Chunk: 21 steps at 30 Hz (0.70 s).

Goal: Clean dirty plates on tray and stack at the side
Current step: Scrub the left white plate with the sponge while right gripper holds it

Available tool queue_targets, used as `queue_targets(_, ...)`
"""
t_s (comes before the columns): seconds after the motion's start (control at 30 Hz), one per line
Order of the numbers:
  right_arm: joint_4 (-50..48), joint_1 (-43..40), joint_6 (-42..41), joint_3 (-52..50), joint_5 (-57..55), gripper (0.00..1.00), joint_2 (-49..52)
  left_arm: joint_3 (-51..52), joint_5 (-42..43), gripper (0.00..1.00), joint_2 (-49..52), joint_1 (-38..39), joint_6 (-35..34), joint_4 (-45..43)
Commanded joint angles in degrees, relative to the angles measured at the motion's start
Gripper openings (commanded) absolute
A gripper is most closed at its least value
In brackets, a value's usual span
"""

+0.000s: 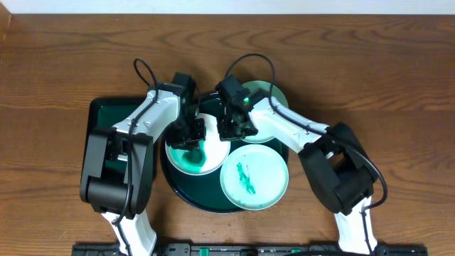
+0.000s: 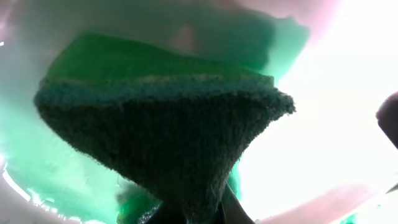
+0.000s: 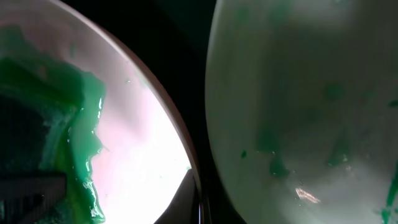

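Left fingers [image 1: 190, 134] pinch a sponge [image 2: 168, 137] on the white plate [image 1: 213, 148] — right fingers [image 1: 232, 129] pressed together.

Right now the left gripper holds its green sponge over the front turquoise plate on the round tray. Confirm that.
Wrong plate. The left gripper holds its green sponge over the white plate on the round tray, not the front turquoise plate. The overhead view shows it.

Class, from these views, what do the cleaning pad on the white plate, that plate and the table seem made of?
Cleaning pad: likely foam sponge with a matte, fuzzy scouring face; loose fibres fringe its edge. White plate: glossy ceramic or hard plastic, judging by glare; cannot tell which. Table: wood or wood-look laminate; brown grain lines, low sheen.
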State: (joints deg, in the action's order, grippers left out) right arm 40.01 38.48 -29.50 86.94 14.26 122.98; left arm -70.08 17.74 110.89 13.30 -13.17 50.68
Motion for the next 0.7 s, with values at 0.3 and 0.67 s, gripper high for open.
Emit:
queue_targets(0.3, -1.3, -1.9, 0.0, -0.8, 6.6, 0.01, 2.8, 1.0, -23.3, 0.07, 2.7, -0.1, -11.1, -13.0)
queue_targets(0.67, -1.5, -1.7, 0.0, -0.8, 6.1, 0.01, 2.8, 1.1, 3.3, 0.07, 2.7, 0.2, 3.0, -3.2)
